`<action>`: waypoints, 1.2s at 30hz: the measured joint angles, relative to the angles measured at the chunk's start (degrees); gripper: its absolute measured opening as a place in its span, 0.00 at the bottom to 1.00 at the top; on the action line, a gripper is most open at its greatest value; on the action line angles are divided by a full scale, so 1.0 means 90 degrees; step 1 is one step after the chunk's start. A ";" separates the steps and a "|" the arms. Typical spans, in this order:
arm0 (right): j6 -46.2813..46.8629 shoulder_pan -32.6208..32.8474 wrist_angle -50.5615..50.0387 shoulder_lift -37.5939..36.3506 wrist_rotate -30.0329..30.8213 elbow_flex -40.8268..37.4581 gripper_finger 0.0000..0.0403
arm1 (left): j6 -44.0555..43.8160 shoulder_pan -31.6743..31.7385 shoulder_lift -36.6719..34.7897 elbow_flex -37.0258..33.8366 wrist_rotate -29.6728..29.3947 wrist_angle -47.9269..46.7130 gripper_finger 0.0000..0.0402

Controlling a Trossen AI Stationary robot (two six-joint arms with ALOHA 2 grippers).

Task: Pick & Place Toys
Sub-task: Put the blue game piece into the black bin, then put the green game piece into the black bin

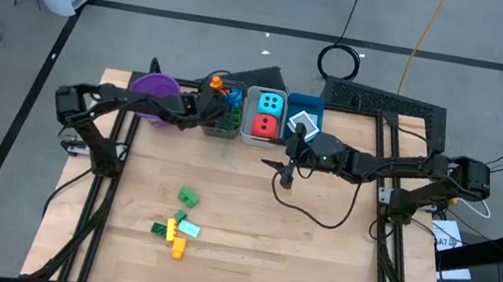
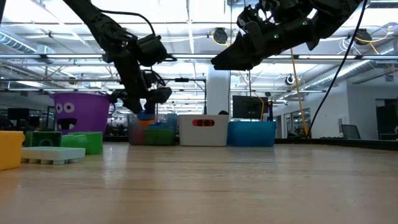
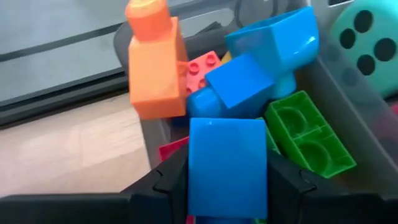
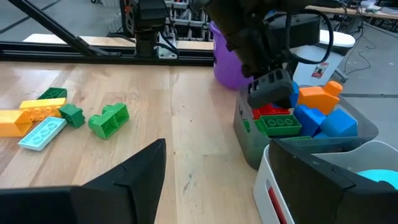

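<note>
Left gripper (image 3: 227, 186): hanging over the grey bin (image 1: 223, 128) at the far edge of the table (image 1: 313, 262), fingers (image 3: 163, 180) pressing both sides of a flat blue brick (image 3: 227, 165), grasping it just above the pile.
Right gripper (image 1: 287, 174): waiting in the air near the blue bin (image 1: 313, 107), fingers spread, holding nothing.
Bins: three sitting side by side in the far row, grey, white (image 1: 267, 115), blue; one purple bucket (image 1: 155, 92) standing left of them.
Grey bin contents: one orange brick (image 3: 154, 65) sticking up, at least three blue bricks, one green brick (image 3: 309, 134), one red brick (image 3: 202, 67); more lying underneath, can't count.
White bin contents: one cyan die (image 1: 271, 103), one red die (image 1: 265, 125).
Loose toys: lying near the table's front left, about six pieces; three green bricks (image 4: 109, 119), two yellow bricks (image 4: 42, 107), one pale flat piece (image 4: 42, 133).
</note>
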 joint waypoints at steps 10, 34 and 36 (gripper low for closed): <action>-0.0002 0.0001 -0.0025 0.0000 0.0000 0.0000 0.64 | 0.0623 -0.0006 -0.0055 0.0007 0.0318 -0.0086 0.71; 0.0001 0.0002 -0.0124 0.0002 0.0000 0.0000 0.64 | 0.0793 -0.2899 -0.1342 0.0279 0.1617 -0.2243 0.83; 0.0010 0.0002 -0.0122 0.0000 0.0000 0.0000 0.64 | 0.0605 -0.3331 -0.1275 0.0180 0.1631 -0.2379 0.83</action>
